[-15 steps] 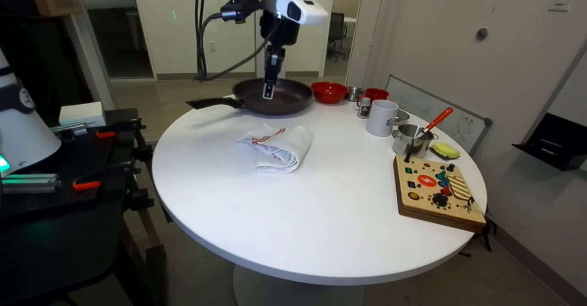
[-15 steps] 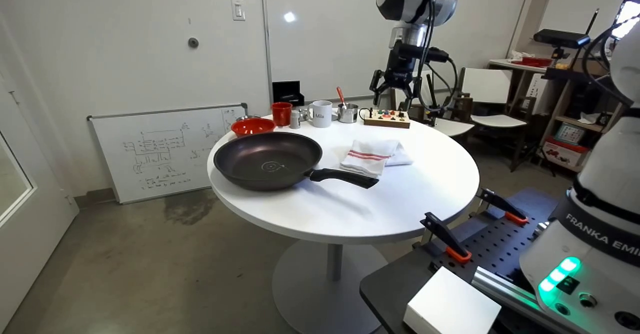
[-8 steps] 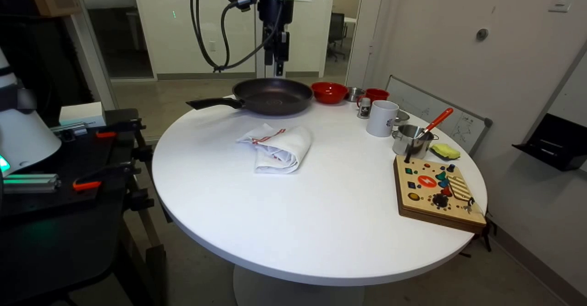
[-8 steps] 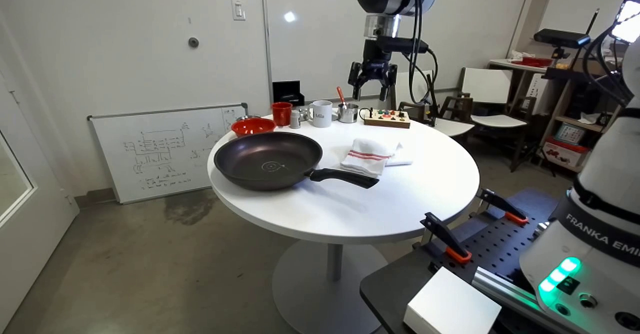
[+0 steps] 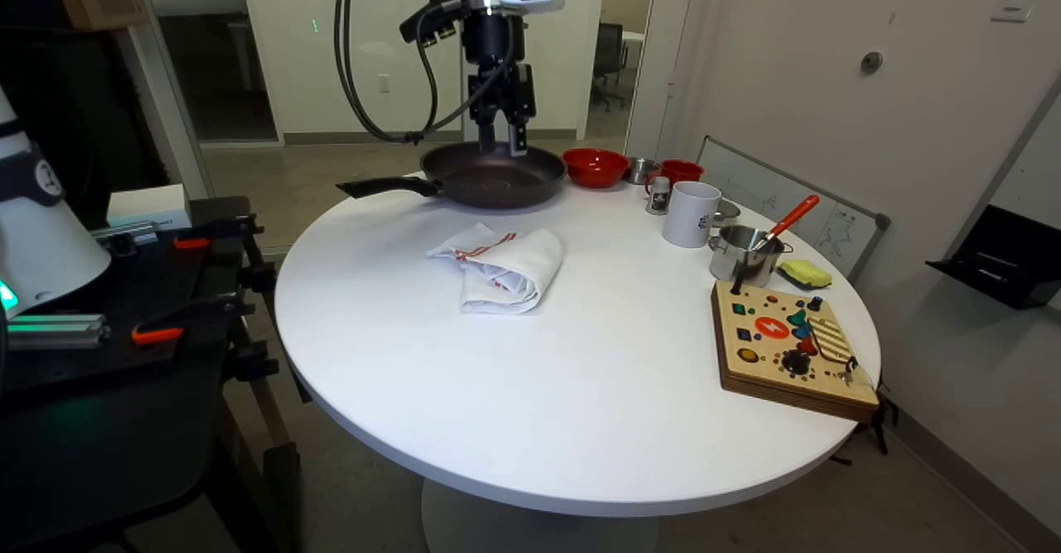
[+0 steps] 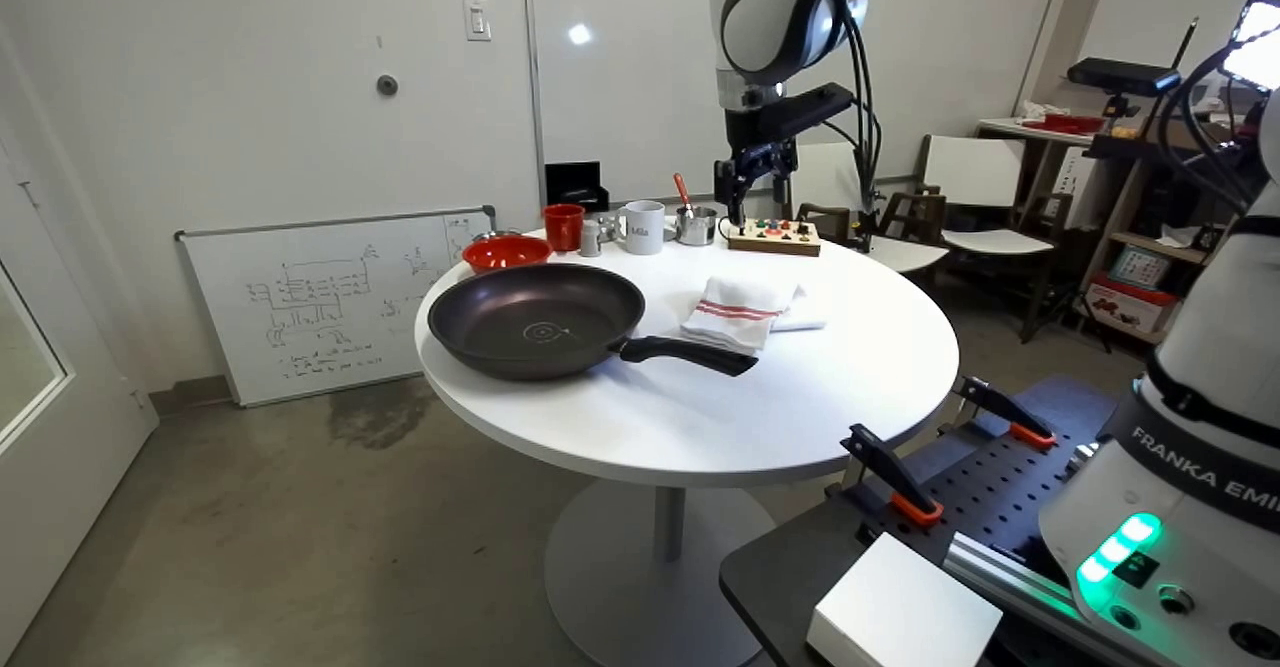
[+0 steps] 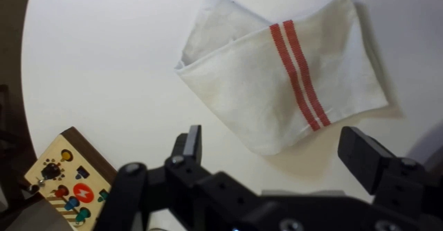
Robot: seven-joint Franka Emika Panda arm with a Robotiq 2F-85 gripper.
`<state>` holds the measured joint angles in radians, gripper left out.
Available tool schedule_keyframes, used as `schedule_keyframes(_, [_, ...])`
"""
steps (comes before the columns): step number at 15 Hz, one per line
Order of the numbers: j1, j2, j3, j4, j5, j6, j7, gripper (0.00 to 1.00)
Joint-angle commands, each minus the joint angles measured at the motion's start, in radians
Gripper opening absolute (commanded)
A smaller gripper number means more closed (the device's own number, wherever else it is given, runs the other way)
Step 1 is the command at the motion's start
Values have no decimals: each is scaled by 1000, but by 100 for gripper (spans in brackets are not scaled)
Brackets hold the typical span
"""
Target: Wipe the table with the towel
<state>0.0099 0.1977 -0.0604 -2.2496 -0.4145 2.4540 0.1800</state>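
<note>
Now the end effector (image 5: 502, 147) hangs as high as before but turned, towel (image 5: 522, 263) unmoved.

Round white worktop (image 5: 580, 420): folded dish towel (image 5: 512, 275), frying pan (image 5: 496, 183), red bowl (image 5: 595, 169), shaker (image 5: 658, 197), white mug (image 5: 688, 215), steel pot (image 5: 728, 258), busy board (image 5: 779, 350).

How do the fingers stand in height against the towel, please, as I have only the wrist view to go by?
Observer: In both exterior views, the fingers hang in the air, higher than the towel and not touching it.
Operator: Thank you, and is there anything bulky that I should mind while wiping?
Observer: Yes, a black frying pan, its handle pointing toward the robot's base.
Operator: Much obliged; would any dish be next to it?
Observer: Yes, a red bowl stands beside it; I cannot tell whether they touch.
</note>
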Motion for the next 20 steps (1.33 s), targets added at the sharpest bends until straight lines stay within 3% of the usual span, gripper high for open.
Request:
schedule_keyframes(1, [12, 104, -43, 56, -78, 35, 85, 100])
schedule_keyframes(4, [5, 184, -50, 96, -12, 33, 75, 100])
schedule_keyframes(5, [11, 117, -53, 43, -26, 29, 53, 100])
schedule_keyframes(13, [12, 191, -59, 85, -3, 35, 73, 100])
schedule_keyframes(20, [11, 260, -112, 77, 25, 235, 163, 100])
